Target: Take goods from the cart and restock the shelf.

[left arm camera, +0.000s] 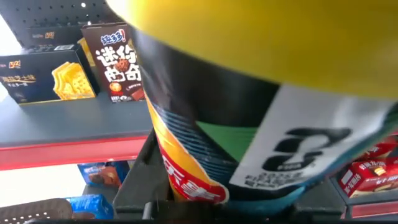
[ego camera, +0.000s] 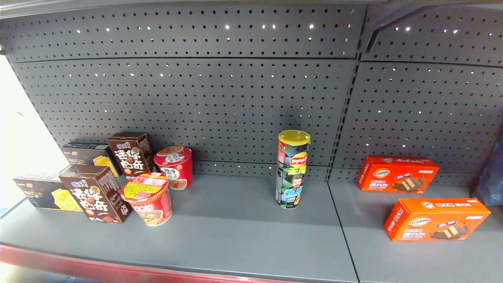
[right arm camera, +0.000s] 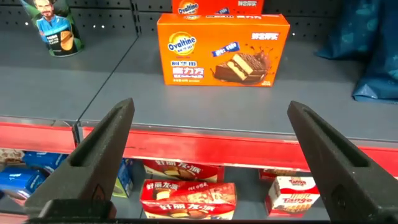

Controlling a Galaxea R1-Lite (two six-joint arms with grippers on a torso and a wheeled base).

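A tall chip can (left arm camera: 249, 124) with a yellow lid sits right against the left wrist camera, and my left gripper (left arm camera: 211, 190) is shut on its lower part, in front of the shelf's left end. A matching chip can (ego camera: 292, 169) stands upright mid-shelf against the pegboard. My right gripper (right arm camera: 211, 109) is open and holds nothing. It hangs in front of the shelf's red front edge (right arm camera: 205, 146), facing an orange cake box (right arm camera: 222, 50).
The grey shelf (ego camera: 243, 236) carries brown boxes (ego camera: 96, 193), black boxes (ego camera: 47, 191) and two red noodle cups (ego camera: 148, 203) on the left. Two orange boxes (ego camera: 436, 219) lie on the right, beside a blue bag (ego camera: 491, 177). More boxes (right arm camera: 186, 199) fill the lower shelf.
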